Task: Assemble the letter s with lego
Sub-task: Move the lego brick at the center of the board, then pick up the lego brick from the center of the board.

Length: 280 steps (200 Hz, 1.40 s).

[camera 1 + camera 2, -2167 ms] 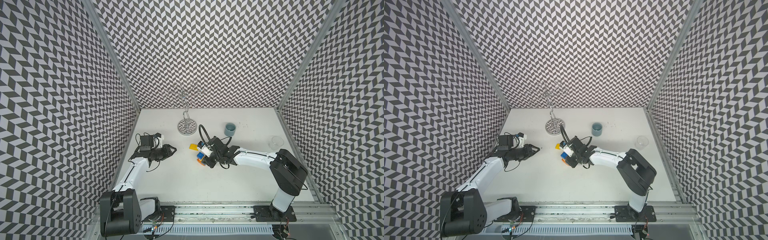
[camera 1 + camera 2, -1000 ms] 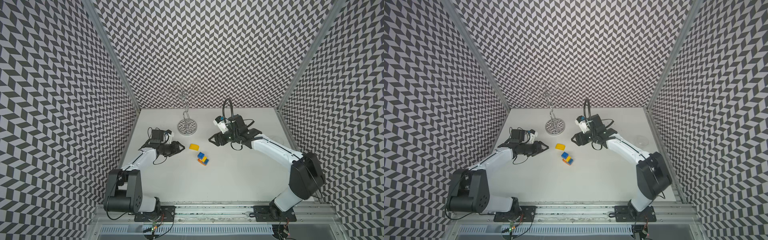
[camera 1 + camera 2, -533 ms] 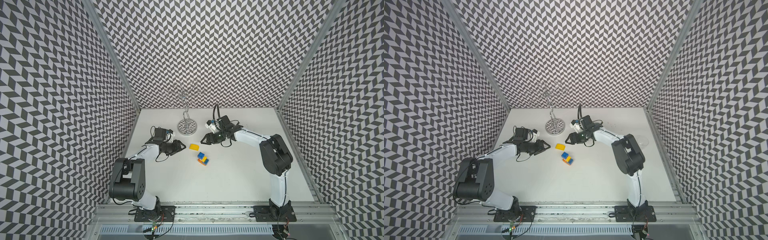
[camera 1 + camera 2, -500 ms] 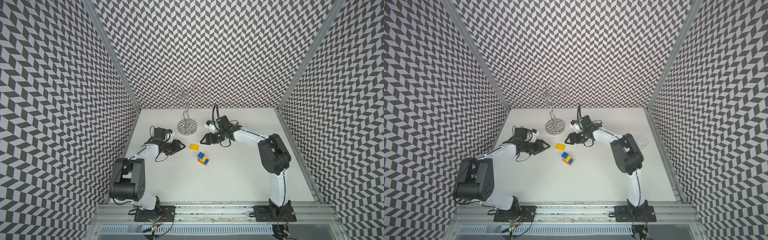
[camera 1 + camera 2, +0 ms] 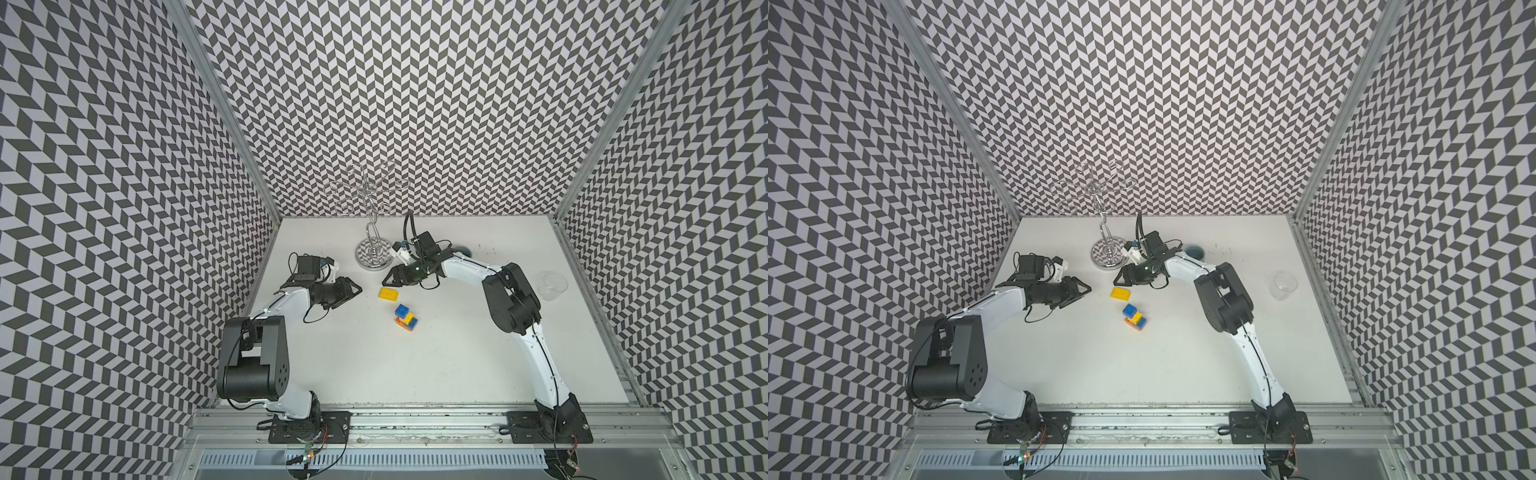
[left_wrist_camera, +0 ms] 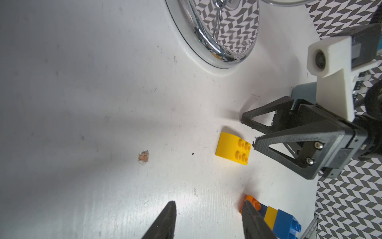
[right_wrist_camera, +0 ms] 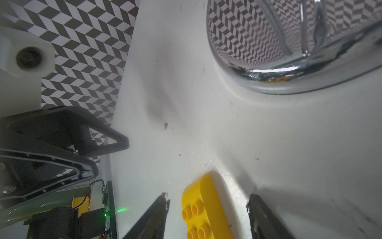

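A loose yellow lego brick lies studs-up on the white table. My right gripper is open and low over it. In the right wrist view the brick sits between the two fingers with a gap on each side. Just nearer the front, a joined zigzag stack of blue, yellow and orange bricks lies apart from both grippers. My left gripper is open and empty, to the left of the yellow brick, with the stack beside one finger.
A chrome wire stand rises just behind the bricks, close to the right gripper. A grey cup sits behind the right forearm. A clear glass cup stands near the right wall.
The right gripper has moved back from the brick stack to the loose yellow brick. The left gripper has barely moved. The bricks lie where they were.
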{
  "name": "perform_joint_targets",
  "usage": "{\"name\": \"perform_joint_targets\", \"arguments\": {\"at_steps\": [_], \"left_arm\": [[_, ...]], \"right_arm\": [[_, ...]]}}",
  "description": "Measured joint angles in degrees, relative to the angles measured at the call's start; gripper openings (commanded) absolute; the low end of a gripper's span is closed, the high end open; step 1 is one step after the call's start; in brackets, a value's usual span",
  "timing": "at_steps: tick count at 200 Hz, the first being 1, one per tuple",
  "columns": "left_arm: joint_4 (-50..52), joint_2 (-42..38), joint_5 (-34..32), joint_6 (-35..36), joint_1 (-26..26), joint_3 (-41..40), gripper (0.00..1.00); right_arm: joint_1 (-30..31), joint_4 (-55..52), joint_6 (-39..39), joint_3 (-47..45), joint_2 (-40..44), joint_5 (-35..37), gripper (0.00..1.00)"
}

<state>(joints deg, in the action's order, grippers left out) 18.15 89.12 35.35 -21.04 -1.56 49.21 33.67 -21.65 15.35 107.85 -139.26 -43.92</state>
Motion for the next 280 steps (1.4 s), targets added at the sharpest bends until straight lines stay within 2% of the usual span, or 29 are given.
{"name": "perform_joint_targets", "arguments": {"at_steps": [30,88,120,142,185,207,239,280], "left_arm": [[1.1,0.0,-0.2,1.0,-0.4,0.6,0.54],[3.1,0.0,-1.3,3.5,-0.5,3.0,0.54],[4.7,0.2,-3.2,7.4,1.1,4.8,0.55],[6.1,0.2,-5.1,14.5,5.2,7.4,0.58],[9.9,1.0,-8.4,35.2,13.3,13.4,0.61],[11.9,4.2,-11.7,43.0,15.3,15.0,0.61],[14.3,9.4,-16.2,50.2,17.7,14.9,0.62],[15.7,11.6,-18.5,56.1,19.7,15.2,0.62]], "right_arm": [[1.4,-2.3,-1.8,2.8,-1.6,-1.6,0.64],[3.7,-7.0,-4.4,2.9,-1.6,-6.0,0.64],[3.4,-6.0,-4.1,1.5,0.5,-3.8,0.65],[1.7,-0.5,-2.2,-6.6,9.3,-0.1,0.65],[-5.7,16.8,-0.8,-27.7,38.4,4.5,0.66],[-6.2,22.7,-2.4,-35.4,49.4,4.9,0.66],[-4.0,23.5,-2.4,-37.5,55.0,4.8,0.66],[-3.0,24.8,-0.7,-38.1,59.9,4.0,0.67]]}}
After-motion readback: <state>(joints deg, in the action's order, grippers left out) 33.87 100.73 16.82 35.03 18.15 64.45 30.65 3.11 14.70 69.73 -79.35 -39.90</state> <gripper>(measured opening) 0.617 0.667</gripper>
